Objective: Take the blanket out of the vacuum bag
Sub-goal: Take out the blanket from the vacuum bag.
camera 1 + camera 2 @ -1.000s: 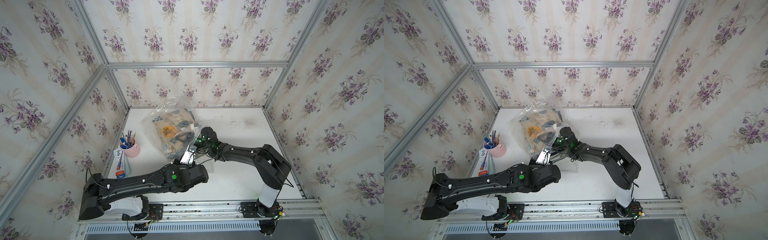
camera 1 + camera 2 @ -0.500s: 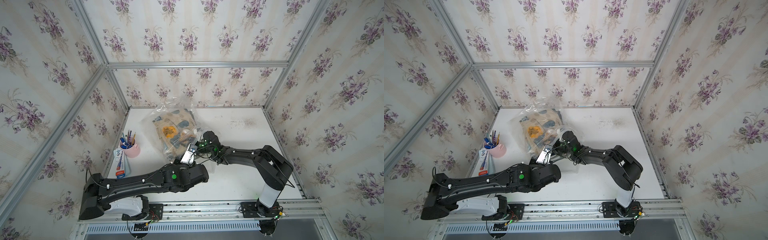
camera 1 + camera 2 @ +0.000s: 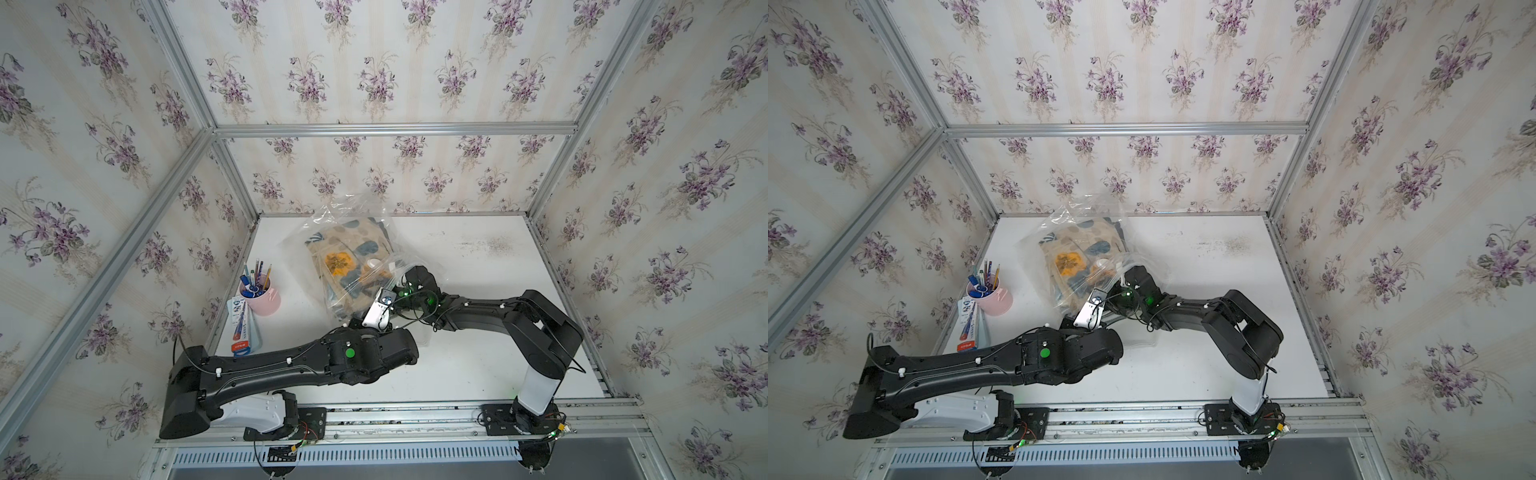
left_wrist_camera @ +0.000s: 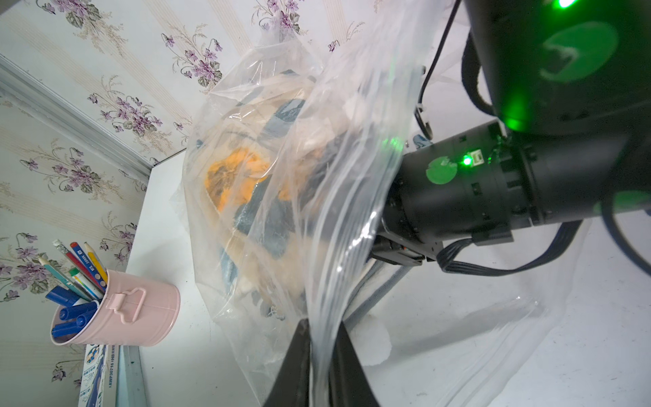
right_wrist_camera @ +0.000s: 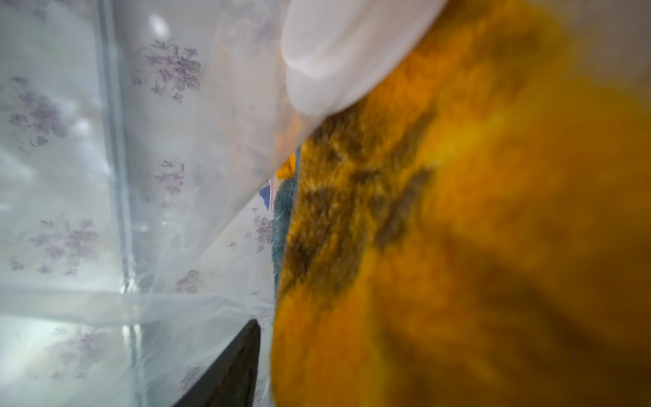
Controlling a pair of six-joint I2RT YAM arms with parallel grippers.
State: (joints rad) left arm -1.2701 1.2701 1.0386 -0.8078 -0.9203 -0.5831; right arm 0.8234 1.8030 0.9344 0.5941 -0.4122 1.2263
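vacuum bag [image 3: 307,237]: one is counted | blanket [image 3: 353,245]: one is counted | white valve cap [image 3: 372,263]: one is counted | pink cup [image 3: 266,301]: one is counted | pens and pencils [image 3: 255,276]: several are seen, exact number not resolved | flat printed pack [image 3: 241,328]: one is counted | robot arms: two are counted, left arm [image 3: 270,370] and right arm [image 3: 498,316]
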